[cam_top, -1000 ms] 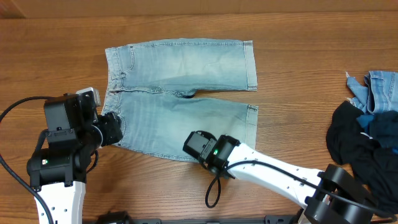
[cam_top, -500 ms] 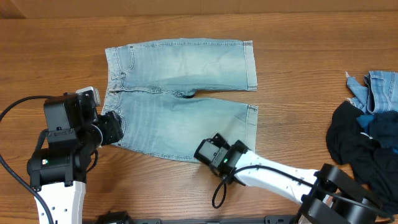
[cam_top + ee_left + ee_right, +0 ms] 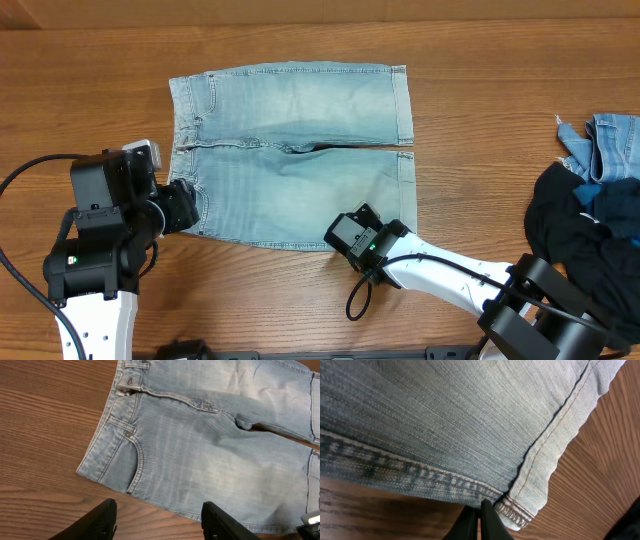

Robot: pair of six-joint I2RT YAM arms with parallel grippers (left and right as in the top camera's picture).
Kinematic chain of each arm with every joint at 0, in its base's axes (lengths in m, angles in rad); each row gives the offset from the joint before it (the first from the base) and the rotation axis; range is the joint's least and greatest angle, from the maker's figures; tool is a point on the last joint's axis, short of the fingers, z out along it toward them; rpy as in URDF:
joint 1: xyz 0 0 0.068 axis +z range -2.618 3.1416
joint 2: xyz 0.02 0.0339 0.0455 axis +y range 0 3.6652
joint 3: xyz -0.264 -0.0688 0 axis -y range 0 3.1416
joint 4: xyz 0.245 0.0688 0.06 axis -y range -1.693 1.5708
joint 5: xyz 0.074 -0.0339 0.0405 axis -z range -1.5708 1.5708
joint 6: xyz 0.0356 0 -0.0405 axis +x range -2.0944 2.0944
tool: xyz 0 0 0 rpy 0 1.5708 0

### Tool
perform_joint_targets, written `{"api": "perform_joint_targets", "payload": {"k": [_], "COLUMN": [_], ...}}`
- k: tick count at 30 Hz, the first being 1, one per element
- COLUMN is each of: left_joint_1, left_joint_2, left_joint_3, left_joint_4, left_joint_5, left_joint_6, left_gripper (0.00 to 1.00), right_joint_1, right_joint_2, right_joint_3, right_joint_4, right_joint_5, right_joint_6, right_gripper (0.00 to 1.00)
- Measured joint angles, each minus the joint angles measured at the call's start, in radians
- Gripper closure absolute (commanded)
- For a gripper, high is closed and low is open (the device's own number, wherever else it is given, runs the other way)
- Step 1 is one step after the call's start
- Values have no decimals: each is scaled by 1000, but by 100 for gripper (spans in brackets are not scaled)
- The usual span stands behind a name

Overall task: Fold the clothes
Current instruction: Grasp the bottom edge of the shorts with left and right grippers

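Light blue denim shorts (image 3: 290,150) lie flat on the wooden table, waistband to the left and both legs pointing right. My right gripper (image 3: 352,232) sits at the near leg's lower edge. The right wrist view shows it (image 3: 481,505) shut, its tips pinching the stitched edge of the shorts (image 3: 445,420) beside the hem corner (image 3: 517,512). My left gripper (image 3: 185,208) hovers by the near waistband corner. In the left wrist view it (image 3: 159,505) is open over bare wood, just short of the shorts (image 3: 200,450), holding nothing.
A heap of dark and denim clothes (image 3: 600,210) lies at the table's right edge. A loop of black cable (image 3: 357,300) hangs from the right arm near the front edge.
The right gripper slid right along the near leg's edge and shut on it. That leg swung up and now lies parallel to the far leg. The left arm stayed put.
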Motion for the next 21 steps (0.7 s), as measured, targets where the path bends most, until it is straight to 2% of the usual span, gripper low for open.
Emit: {"api": "perform_joint_targets", "payload": {"k": [6,10,12,13,14,17,21], "left_joint_1": [0,0,-11,-34,-42,-43,26], "left_joint_2": [0,11,40,66,72,77,78], "left_joint_3": [0,0,-7,-45,-88,-257,-323], "left_joint_4": [-5,-60,-74,-68,-19,129,174], "left_joint_5": [0,53,75,87,85,-35,-96], "left_joint_6": [7,105,129,129,100,-64,-246], "left_gripper": [44,54,56,55,45,30,26], "right_joint_1": [1,1,1,1,1,1,1], "right_joint_2": [-28,-107,-111,-111,-111,-111,-111], "right_joint_3": [73,150,154,154,154,154,154], "right_joint_4": [-106,-105,-110,-108,-107,-115,-123], "right_joint_5": [9,6,3,3,3,0,0], "right_joint_6": [2,-16,-29,-33,-36,-42,-47], "right_gripper": [96,96,96,96,96,96,96]}}
